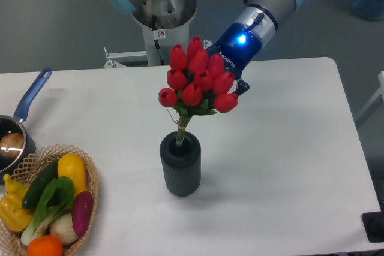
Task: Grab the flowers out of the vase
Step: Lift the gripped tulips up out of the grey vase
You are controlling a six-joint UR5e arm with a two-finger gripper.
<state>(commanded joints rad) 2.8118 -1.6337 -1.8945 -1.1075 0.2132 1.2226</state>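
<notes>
A wicker basket (90, 175) of vegetables (51, 202) sits beside a blue-handled saucepan (17, 125) on the white table (288, 166).

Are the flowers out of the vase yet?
Not fully. The flowers are lifted, but the stem ends still dip into the mouth of the vase, which stands upright. The gripper is partly hidden behind the buds.
</notes>
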